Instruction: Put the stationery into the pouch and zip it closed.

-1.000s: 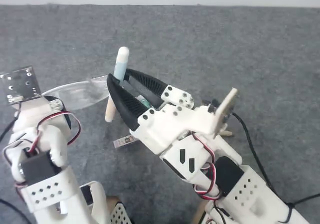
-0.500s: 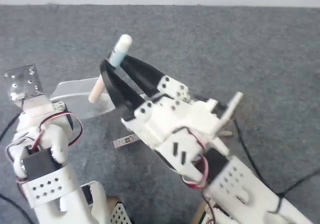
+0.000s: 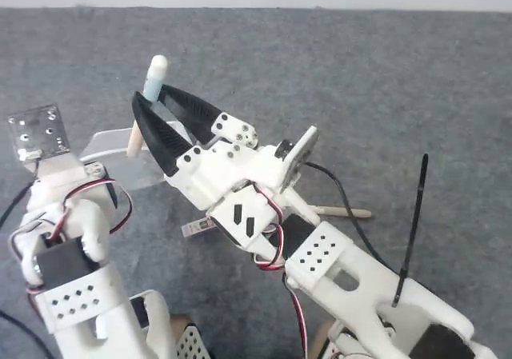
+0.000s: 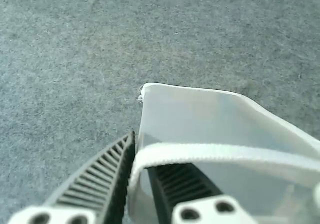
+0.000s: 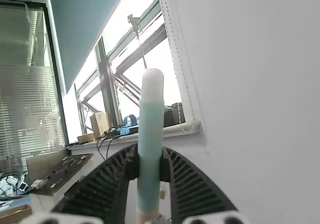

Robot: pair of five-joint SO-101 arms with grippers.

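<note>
Pouch (image 3: 108, 147), clear with a white zipper rim, was held at nine o'clock above the grey mat (image 3: 360, 79), with the left gripper (image 4: 140, 154) clamped on that rim. At its one o'clock, the right gripper (image 3: 150, 95) pinched a pale-blue, white-capped pen (image 3: 156, 67) nearly upright. A wooden stick (image 3: 344, 211) lay at four o'clock.

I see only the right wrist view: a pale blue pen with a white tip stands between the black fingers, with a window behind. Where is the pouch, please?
Observer: In the high view, the clear plastic pouch is directly beside the right gripper. The lower end of the pale blue pen overlaps it.
Operator: Does something hold the pouch?
Observer: Yes. The left gripper is shut on its white zipper edge.
Operator: Is more stationery on the table?
Observer: A thin wooden stick, perhaps a pencil, lies on the grey mat beside the right arm.
</note>
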